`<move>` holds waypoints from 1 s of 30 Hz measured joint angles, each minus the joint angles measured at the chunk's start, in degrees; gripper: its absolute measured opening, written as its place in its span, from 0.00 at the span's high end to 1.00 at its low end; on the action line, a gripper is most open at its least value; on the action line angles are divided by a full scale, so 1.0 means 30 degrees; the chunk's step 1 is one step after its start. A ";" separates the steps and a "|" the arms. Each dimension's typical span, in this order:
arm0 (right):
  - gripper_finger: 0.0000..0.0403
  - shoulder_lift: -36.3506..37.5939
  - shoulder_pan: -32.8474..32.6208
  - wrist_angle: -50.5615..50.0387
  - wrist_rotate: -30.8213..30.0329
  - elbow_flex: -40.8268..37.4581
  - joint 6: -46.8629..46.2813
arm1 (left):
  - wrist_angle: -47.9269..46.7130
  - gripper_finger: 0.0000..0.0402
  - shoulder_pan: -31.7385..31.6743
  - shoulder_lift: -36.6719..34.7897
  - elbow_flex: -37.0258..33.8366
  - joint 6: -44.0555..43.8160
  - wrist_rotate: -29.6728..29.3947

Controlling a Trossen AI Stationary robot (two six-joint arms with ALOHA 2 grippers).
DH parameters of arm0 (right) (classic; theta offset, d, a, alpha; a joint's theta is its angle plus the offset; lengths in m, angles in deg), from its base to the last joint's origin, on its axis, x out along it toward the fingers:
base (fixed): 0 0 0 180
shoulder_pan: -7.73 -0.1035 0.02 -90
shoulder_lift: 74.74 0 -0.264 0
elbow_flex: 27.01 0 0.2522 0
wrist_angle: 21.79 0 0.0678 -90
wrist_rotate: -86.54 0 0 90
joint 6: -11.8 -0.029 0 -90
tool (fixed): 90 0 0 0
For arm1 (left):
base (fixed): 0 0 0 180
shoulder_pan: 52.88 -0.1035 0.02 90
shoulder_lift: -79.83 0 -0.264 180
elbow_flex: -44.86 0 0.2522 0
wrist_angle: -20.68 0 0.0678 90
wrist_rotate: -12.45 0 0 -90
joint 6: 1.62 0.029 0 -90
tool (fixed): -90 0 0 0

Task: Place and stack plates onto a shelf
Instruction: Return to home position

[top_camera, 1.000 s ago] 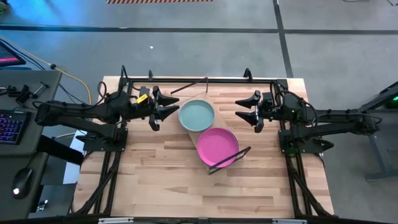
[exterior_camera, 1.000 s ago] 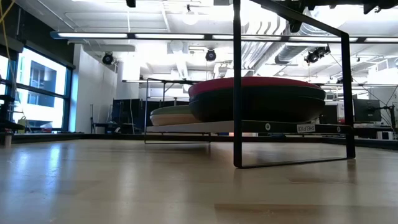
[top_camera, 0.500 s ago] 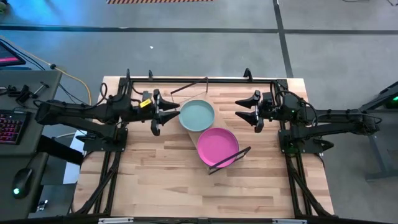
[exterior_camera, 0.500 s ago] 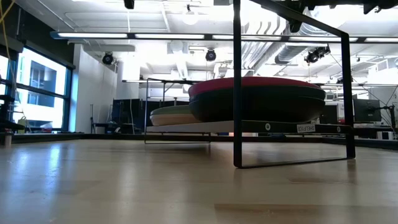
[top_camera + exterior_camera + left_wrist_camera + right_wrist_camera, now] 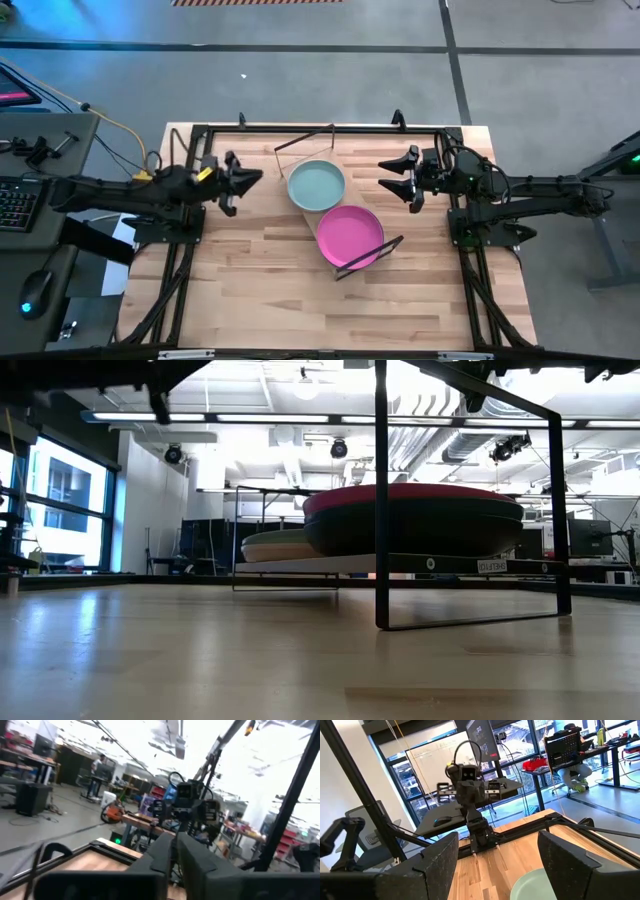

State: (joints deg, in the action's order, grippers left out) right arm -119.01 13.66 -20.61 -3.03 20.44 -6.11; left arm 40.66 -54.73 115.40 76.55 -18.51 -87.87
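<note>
The shelf (image 5: 384, 249) lies slantwise at the table's middle, its black frame ends at the far left and near right. A pale sage-green plate (image 5: 317, 185) tops a stack at its far end; a magenta pink plate (image 5: 349, 235) tops a stack at its near end. In the low view the magenta plate (image 5: 400, 492) rests on a dark plate (image 5: 420, 525), and a cream plate (image 5: 280, 546) shows behind, all on the shelf board (image 5: 400, 563). My left gripper (image 5: 252, 178) is shut and empty, left of the sage plate. My right gripper (image 5: 400, 180) is open and empty, right of it.
The table's black frame rail (image 5: 320, 128) runs along the far edge. A desk with a keyboard (image 5: 15, 200) stands beyond the table's left edge. Bare wood (image 5: 270, 290) lies on the near half of the table.
My left gripper has drawn back from the sage-green plate toward the table's left edge and has shut its fingers. The plates and the shelf have stayed where they were.
</note>
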 joint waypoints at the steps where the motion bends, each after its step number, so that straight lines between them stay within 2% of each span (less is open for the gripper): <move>1: 0.37 0.0000 0.0004 0.0000 0.0000 0.0000 0.0000 | 0.0010 0.97 -0.0089 -0.0611 -0.0466 -0.0021 -0.0113; 14: 0.37 0.0000 0.0000 0.0000 0.0000 0.0000 -0.0923 | 0.0325 1.00 -0.0885 -0.6677 -0.5511 -0.0865 -0.0359; 16: 0.37 0.0000 0.0000 -0.0007 0.0000 0.0000 -0.0854 | -0.0871 1.00 -0.0878 -0.7255 -0.5749 -0.1160 -0.0617; 20: 0.37 0.0000 0.0015 -0.0022 -0.0001 0.0000 -0.0867 | -0.2586 1.00 -0.0878 -0.7626 -0.5752 -0.1340 -0.0825; 26: 0.38 0.0523 0.0015 -0.0728 -0.0067 -0.0007 -0.0848 | -0.2183 1.00 -0.0878 -0.7627 -0.5749 -0.1630 -0.0737; 30: 0.50 0.2116 0.0015 -0.4004 0.0191 -0.0007 -0.0058 | -0.2310 1.00 -0.0878 -0.7627 -0.5752 -0.1683 -0.0230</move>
State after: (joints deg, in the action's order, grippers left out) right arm -112.67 13.71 -32.62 -2.46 20.42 -6.28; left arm 33.73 -57.37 92.52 59.29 -23.55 -88.56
